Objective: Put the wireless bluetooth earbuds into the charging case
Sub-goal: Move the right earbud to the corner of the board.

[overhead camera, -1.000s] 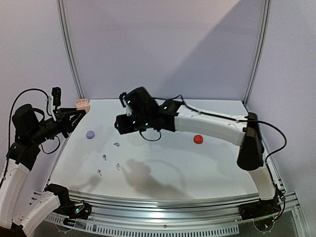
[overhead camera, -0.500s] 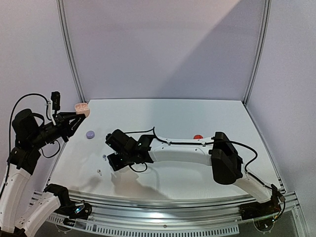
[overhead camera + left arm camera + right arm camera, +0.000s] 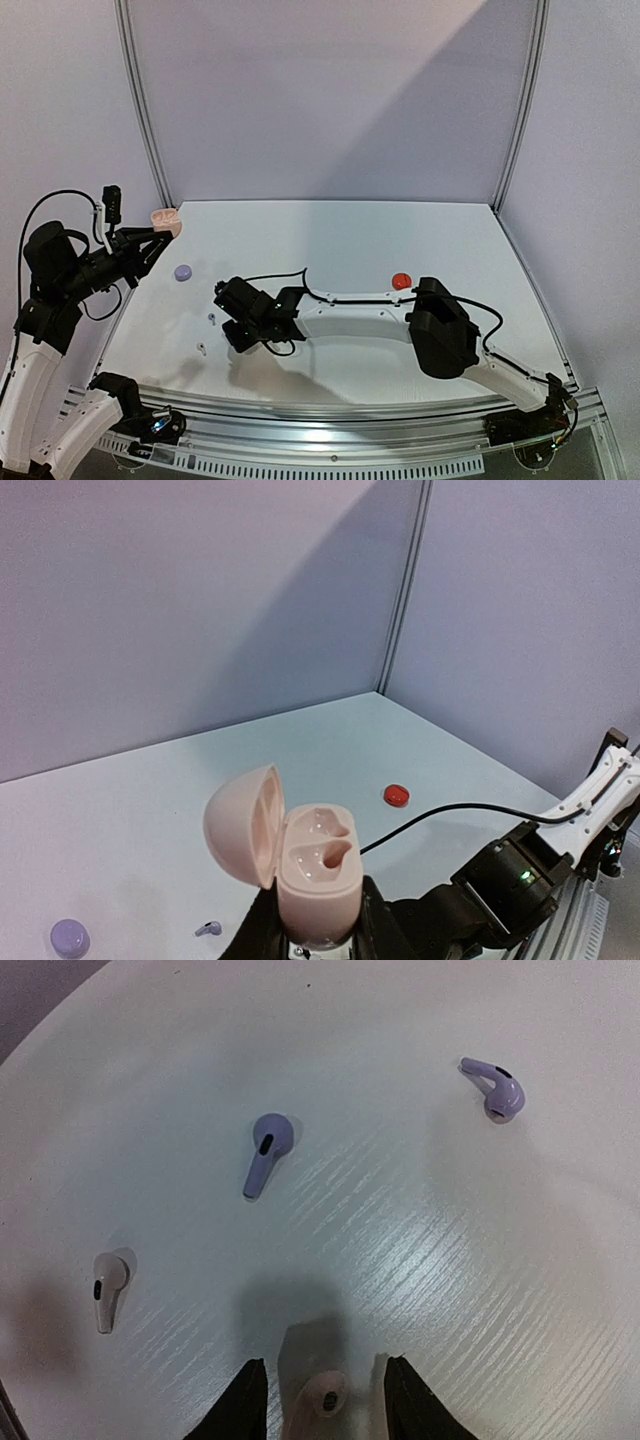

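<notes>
My left gripper (image 3: 315, 925) is shut on the base of a pale pink charging case (image 3: 318, 865), held upright at the far left above the table (image 3: 166, 214). Its lid is open and both sockets are empty. My right gripper (image 3: 322, 1380) is low over the table's near left (image 3: 240, 336). Its jaws stand apart on either side of a pale earbud (image 3: 325, 1398) lying on the table, and they do not touch it. Two lilac earbuds (image 3: 265, 1150) (image 3: 495, 1088) and another pale earbud (image 3: 105, 1285) lie beyond the fingers.
A closed lilac round case (image 3: 183, 272) sits at the table's left. A closed red round case (image 3: 401, 281) sits right of the middle. The right arm (image 3: 350, 312) stretches low across the table, its cable running along the arm. Metal rails run along the near edge.
My right arm has swung from above the table's middle down to the near left, over the loose earbuds, and its jaws have narrowed a little. The left gripper holds the case where it was.
</notes>
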### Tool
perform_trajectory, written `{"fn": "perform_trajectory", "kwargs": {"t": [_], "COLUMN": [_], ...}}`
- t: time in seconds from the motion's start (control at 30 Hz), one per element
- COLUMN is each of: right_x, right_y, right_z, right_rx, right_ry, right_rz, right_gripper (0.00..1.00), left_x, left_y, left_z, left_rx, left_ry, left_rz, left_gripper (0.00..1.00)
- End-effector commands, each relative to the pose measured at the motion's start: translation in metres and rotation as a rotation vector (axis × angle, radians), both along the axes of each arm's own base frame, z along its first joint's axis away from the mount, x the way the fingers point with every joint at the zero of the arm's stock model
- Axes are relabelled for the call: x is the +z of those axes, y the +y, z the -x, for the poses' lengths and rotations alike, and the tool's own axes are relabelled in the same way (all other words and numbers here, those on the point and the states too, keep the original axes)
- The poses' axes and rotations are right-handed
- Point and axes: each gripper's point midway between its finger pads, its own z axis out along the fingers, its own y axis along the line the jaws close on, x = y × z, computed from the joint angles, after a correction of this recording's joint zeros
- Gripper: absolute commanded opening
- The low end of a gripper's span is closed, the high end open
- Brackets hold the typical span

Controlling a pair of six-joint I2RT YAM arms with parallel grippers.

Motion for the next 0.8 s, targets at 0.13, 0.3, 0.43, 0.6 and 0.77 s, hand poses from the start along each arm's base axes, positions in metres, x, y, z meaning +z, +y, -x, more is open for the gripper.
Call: {"fn": "perform_trajectory", "kwargs": {"t": [0.13,0.3,0.43,0.6,0.77], "right_x": [-0.026,-0.034,-0.037,-0.037,-0.038], "right_y": [-0.002,-0.009,-0.012,-0.015,-0.025], "right_z": [0.015,0.014,0.015,0.015,0.021], "right_rx": [0.072,0.074,0.082,0.092,0.109], "right_ry": [-0.066,-0.078,-0.086,-0.091,-0.073], "right_rz": [0.107,0.152,0.165,0.176,0.187], "right_gripper": [0.34,0.29,0.2,0.12,0.08], "left_x": [-0.007,-0.007,-0.007,-0.007,-0.008], "left_y": [0.003,0.003,0.003,0.004,0.004], "left_z": [-0.002,-0.002,-0.002,-0.002,-0.002], "left_rx": [0.009,0.008,0.012,0.011,0.011], "left_ry": [0.016,0.016,0.017,0.017,0.015], "left_rz": [-0.004,-0.001,-0.007,-0.01,-0.015], "left_gripper": [0.0,0.0,0.0,0.0,0.0]}}
